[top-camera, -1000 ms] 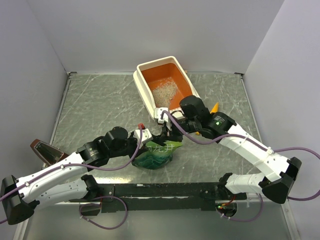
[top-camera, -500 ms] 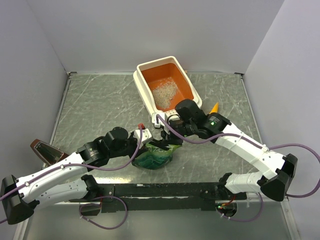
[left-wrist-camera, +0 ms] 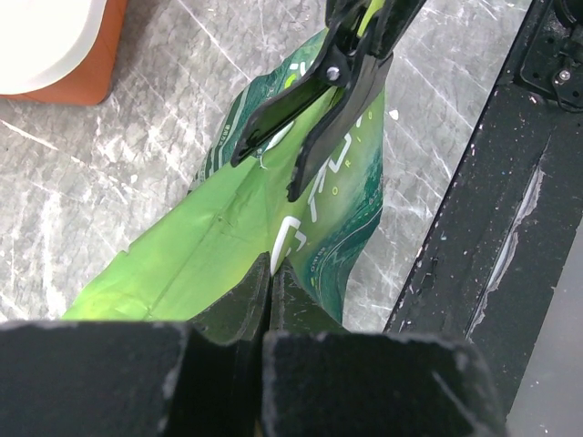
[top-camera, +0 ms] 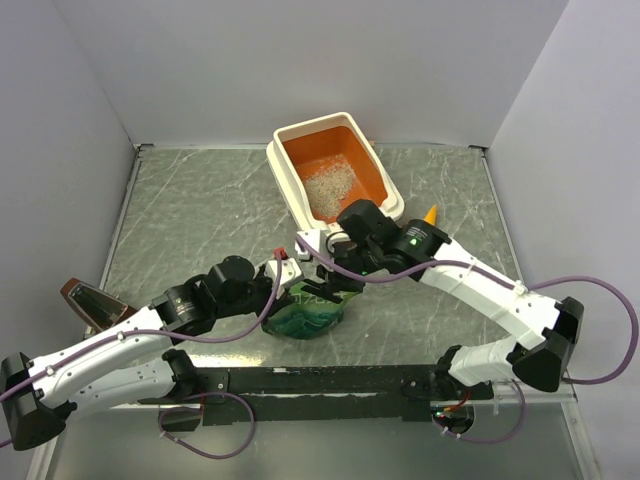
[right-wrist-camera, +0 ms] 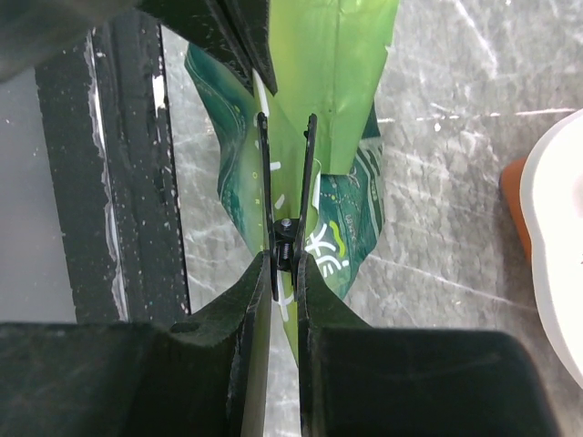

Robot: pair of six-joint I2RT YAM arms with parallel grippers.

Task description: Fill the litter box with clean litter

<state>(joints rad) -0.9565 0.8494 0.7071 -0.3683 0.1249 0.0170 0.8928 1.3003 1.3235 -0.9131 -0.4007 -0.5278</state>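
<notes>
The litter box (top-camera: 277,152), orange inside with a cream rim, stands at the back with a small pile of clean litter (top-camera: 328,185) in it. A green bag (top-camera: 310,315) stands near the table's front. My left gripper (left-wrist-camera: 271,269) is shut on the bag's (left-wrist-camera: 209,237) top edge. My right gripper (right-wrist-camera: 285,273) is shut on the handles of a black spring clip (right-wrist-camera: 286,196), whose spread arms straddle the bag's (right-wrist-camera: 342,109) folded top. The clip (left-wrist-camera: 319,100) shows above the bag in the left wrist view.
An orange-yellow scoop (top-camera: 430,213) lies right of the litter box, partly behind my right arm. A brown object (top-camera: 90,300) sits at the table's left edge. The black base rail (left-wrist-camera: 483,209) runs close beside the bag. The litter box's corner (right-wrist-camera: 556,246) is near my right gripper.
My right arm has come down and turned a little, keeping the clip over the bag's top. The left gripper has held the bag almost still.
</notes>
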